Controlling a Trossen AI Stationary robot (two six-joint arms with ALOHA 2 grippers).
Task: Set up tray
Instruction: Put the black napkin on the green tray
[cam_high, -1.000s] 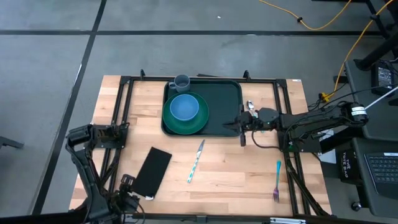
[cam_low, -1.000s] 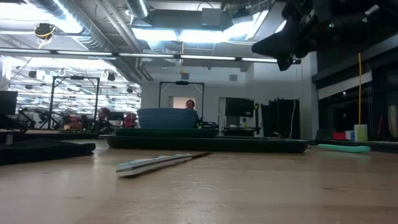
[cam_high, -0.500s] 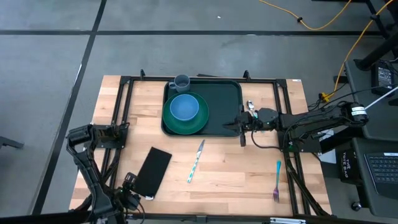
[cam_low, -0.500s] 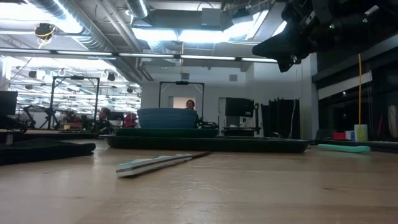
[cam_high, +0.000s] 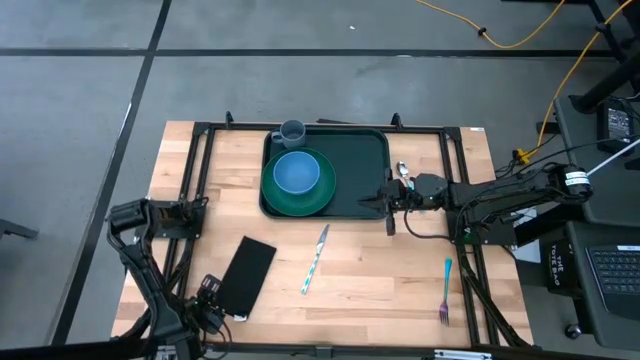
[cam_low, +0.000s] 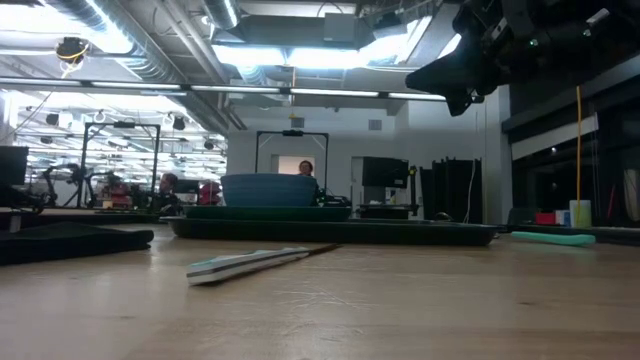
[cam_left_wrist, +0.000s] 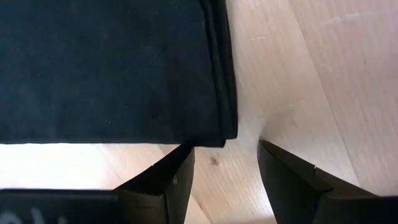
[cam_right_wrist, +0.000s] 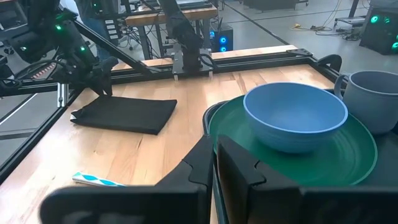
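The left claw (cam_high: 208, 300) is low over the bench (cam_high: 380, 270), at the near corner of the black cloth (cam_high: 246, 276), far from the tray (cam_high: 355, 170) and on its left-front side. Its two fingers (cam_left_wrist: 165, 180) are spread apart and grasp nothing; in the left wrist view the edge of the cloth lies just before the finger tips, and I think they do not touch it, but the view is too close to be sure. The left arm bends down steeply from its base.

The right claw (cam_high: 389, 203) hangs above the right edge of the tray, raised off the bench. Its fingers are clenched together with nothing between them, and the arm reaches out almost level from the right.

The tray lies at the far middle of the bench. On its left part stands the green plate (cam_high: 297, 192) with the blue bowl (cam_high: 296, 172) inside, and the grey cup (cam_high: 292, 132) is at the tray's far left corner.
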